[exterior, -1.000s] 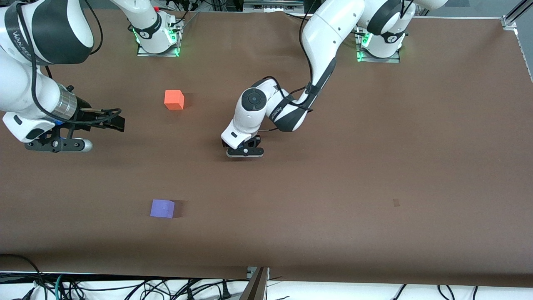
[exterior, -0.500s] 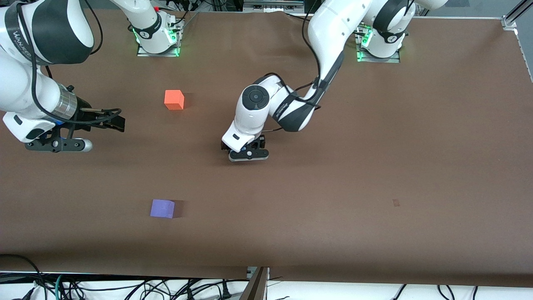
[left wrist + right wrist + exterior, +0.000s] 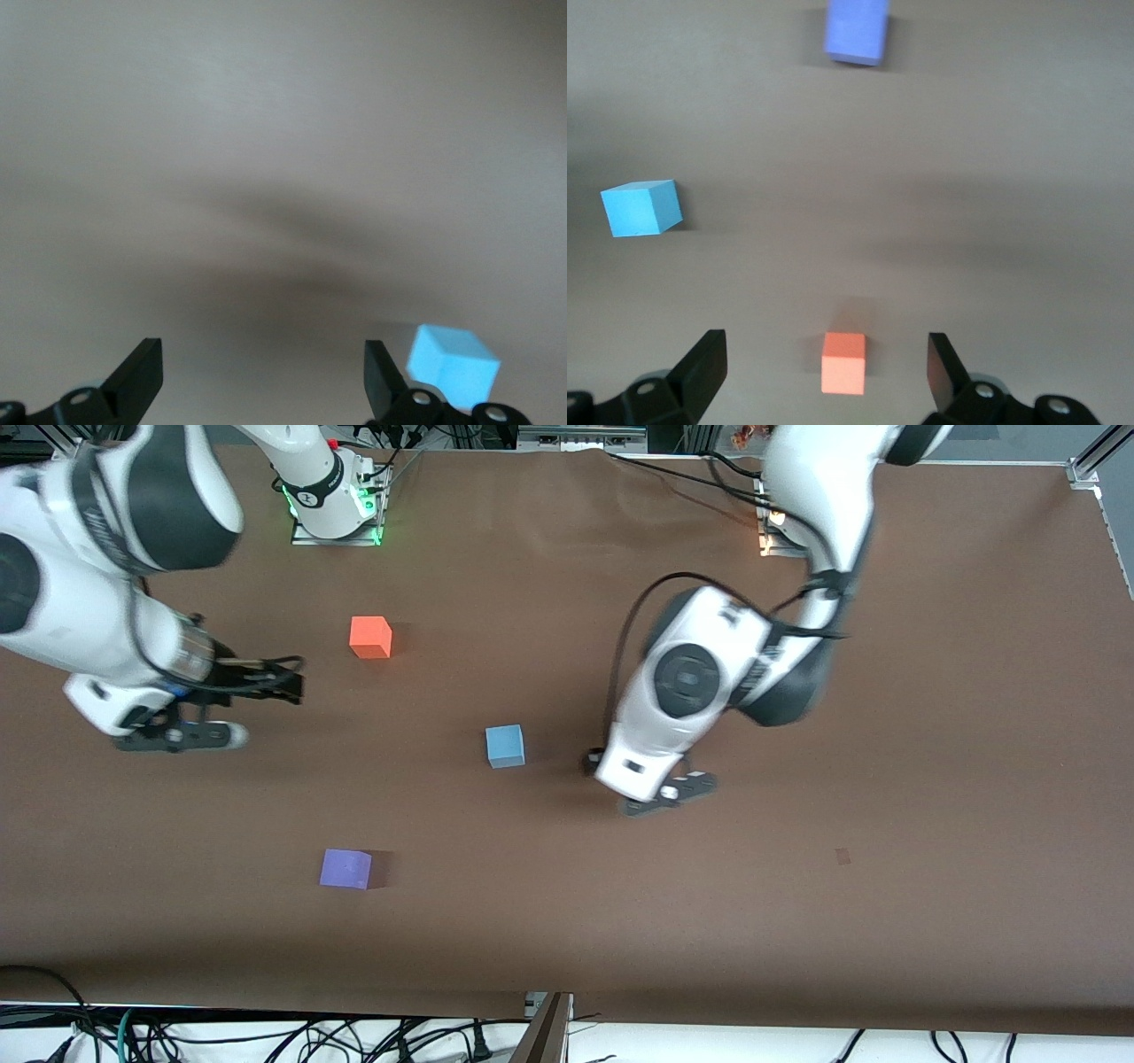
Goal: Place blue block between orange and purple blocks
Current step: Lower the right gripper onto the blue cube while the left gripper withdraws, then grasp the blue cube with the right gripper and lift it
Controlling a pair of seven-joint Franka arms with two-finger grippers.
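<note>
1. Front view: The blue block [image 3: 505,746] sits alone on the brown table [image 3: 930,735], touched by neither arm. It is nearer the front camera than the orange block [image 3: 370,637] and farther from it than the purple block [image 3: 345,868]. It also lies off the line joining those two, displaced toward the left arm's end of the table. The left gripper [image 3: 666,793] hangs over bare table just beside the blue block, on the side toward the left arm's end, clear of it. The right gripper [image 3: 266,682] hovers over the right arm's end of the table, near the orange block. Neither gripper's finger spread can be read from this angle.

2. Left wrist view: The left gripper [image 3: 264,376] has its two dark fingers [image 3: 137,376] spread wide with only bare table between them, so it is released and empty. The blue block [image 3: 452,363] rests on the table outside the fingers, just past one fingertip.

3. Right wrist view: The right gripper [image 3: 826,372] is likewise spread and holds nothing. The orange block [image 3: 842,361] lies on the table below the gap between the fingers, not gripped. The blue block [image 3: 642,208] and the purple block [image 3: 857,31] lie well apart from it and from each other.
</note>
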